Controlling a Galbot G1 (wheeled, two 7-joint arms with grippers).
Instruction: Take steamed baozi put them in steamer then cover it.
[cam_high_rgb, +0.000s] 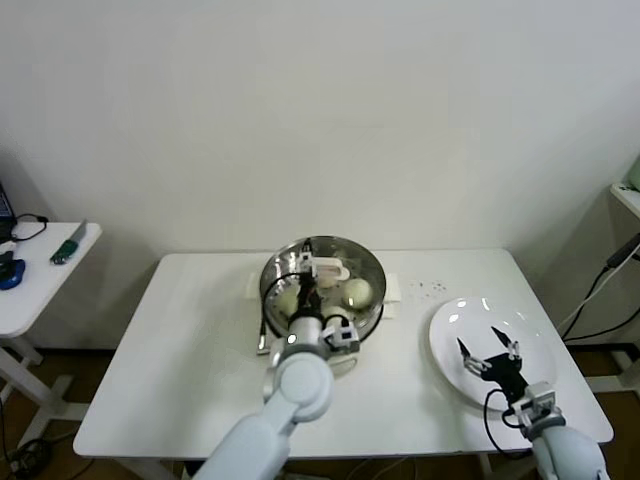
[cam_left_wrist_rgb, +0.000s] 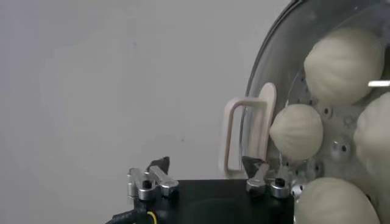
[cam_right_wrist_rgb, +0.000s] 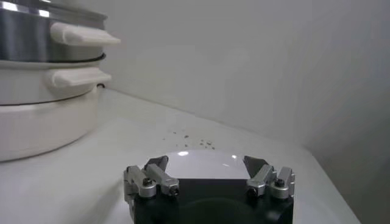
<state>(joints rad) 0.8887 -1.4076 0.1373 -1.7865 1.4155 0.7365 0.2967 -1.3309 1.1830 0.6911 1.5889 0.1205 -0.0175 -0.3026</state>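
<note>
The left arm hides part of the steamer (cam_high_rgb: 372, 272); only some buns (cam_high_rgb: 357, 292) show through the glass cover (cam_high_rgb: 300, 262), which sits on the steamer at the table's (cam_high_rgb: 190, 350) centre. The white table stands against a plain wall (cam_high_rgb: 320, 110), a side table (cam_high_rgb: 40, 280) at nine o'clock. The left gripper (cam_left_wrist_rgb: 207, 176) is spread around the cover's handle (cam_left_wrist_rgb: 247, 134) without pinching. At four o'clock, the right gripper (cam_high_rgb: 488, 354) hangs spread over a plate (cam_high_rgb: 450, 330).

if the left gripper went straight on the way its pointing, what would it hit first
Most likely the cream-white bar handle of the round clear glass lid sitting on the shiny steel steamer. The left gripper points level at it with open fingers either side; the exact gap is hard to judge.
</note>
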